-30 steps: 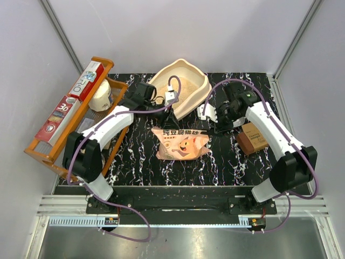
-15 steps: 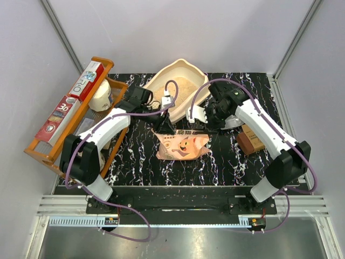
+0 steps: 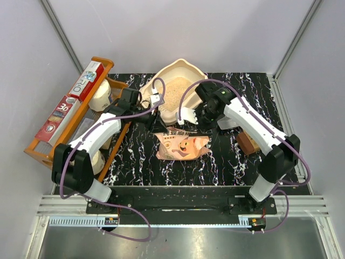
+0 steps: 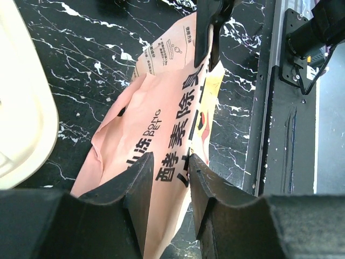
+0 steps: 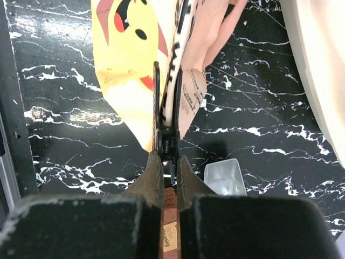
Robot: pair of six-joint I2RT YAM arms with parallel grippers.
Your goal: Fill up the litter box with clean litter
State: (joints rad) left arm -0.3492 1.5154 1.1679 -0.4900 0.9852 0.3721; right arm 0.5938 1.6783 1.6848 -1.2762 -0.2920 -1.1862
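Black, white-veined tabletop [image 3: 135,156]: lying enclosed by pale grey walls [image 3: 178,32].
Litter box [image 3: 186,66]: sitting at the far middle of the tabletop, with clean litter [image 3: 175,91] lying inside.
Pink bag [image 3: 182,144]: lying just in front of the box, between the arms.
Left gripper [image 4: 168,162]: pinching one bag edge.
Right gripper [image 5: 166,152]: holding a black clip on the bag's edge.
Orange rack [image 3: 38,147]: standing along the left side.

Top looks down; wrist views closely share bag [image 4: 161,124].

Left end effector [image 4: 170,163] grips pink bag [image 4: 161,108].
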